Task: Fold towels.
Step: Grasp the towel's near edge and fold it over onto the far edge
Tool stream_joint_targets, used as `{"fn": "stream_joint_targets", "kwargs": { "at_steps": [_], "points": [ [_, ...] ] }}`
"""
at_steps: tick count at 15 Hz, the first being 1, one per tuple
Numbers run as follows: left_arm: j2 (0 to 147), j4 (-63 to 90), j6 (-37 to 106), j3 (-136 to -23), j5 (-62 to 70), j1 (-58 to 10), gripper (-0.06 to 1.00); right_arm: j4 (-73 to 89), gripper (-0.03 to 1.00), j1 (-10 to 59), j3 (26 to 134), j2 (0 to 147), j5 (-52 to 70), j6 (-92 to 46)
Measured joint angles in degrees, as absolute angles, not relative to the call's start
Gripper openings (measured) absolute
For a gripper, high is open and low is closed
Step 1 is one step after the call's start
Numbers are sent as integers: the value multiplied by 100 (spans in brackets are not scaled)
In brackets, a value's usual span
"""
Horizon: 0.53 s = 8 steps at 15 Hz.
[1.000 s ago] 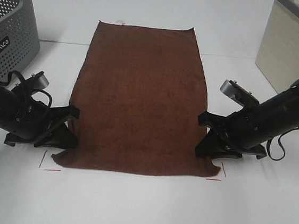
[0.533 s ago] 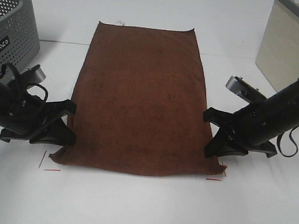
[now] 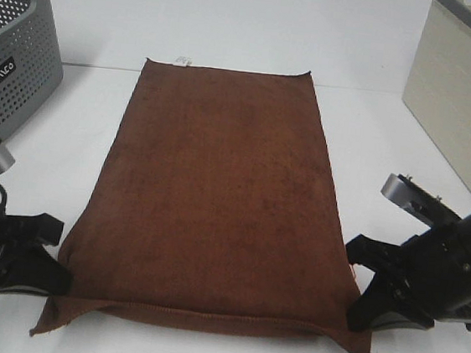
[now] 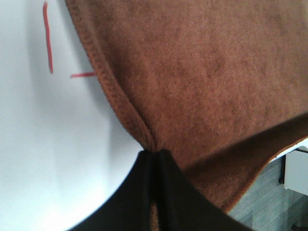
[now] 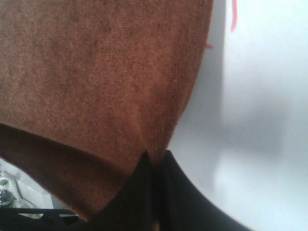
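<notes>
The dark reddish-brown towel (image 3: 217,191) stretches lengthwise down the middle of the white table, its small white tag (image 3: 181,60) on the far short edge. Its near end is raised off the table, and a short strip hangs below the grip line. My left gripper (image 3: 60,280) is shut on the towel's near left edge, and my right gripper (image 3: 352,311) is shut on the near right edge. In the left wrist view the towel's (image 4: 202,72) hem bunches into the closed left gripper (image 4: 155,156). The right wrist view shows the cloth (image 5: 96,67) pinched in the closed right gripper (image 5: 155,159).
A grey perforated basket (image 3: 12,60) stands at the far left. A beige box (image 3: 463,91) sits at the far right. Red corner marks (image 4: 48,43) are drawn on the table under the lifted end, and the right wrist view shows another red mark (image 5: 234,14).
Both grippers closed on the towel's near side edges, lifted that end and drew it toward the table's front. The far edge slid forward a little.
</notes>
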State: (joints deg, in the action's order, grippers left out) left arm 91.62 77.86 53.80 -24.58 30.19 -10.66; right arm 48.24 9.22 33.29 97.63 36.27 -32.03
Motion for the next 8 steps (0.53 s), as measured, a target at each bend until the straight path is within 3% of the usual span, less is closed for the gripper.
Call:
{"fn": "stream_joint_targets", "kwargs": {
  "at_steps": [4, 8],
  "points": [
    [8806, 7804, 5214, -2120, 3254, -1071, 1, 4950, 0, 922, 2939, 9311, 3598, -3369],
    [8829, 7678, 4750, -2813, 3094, -1071, 1, 4927, 0, 922, 3862, 9322, 3621, -3403]
  ]
}}
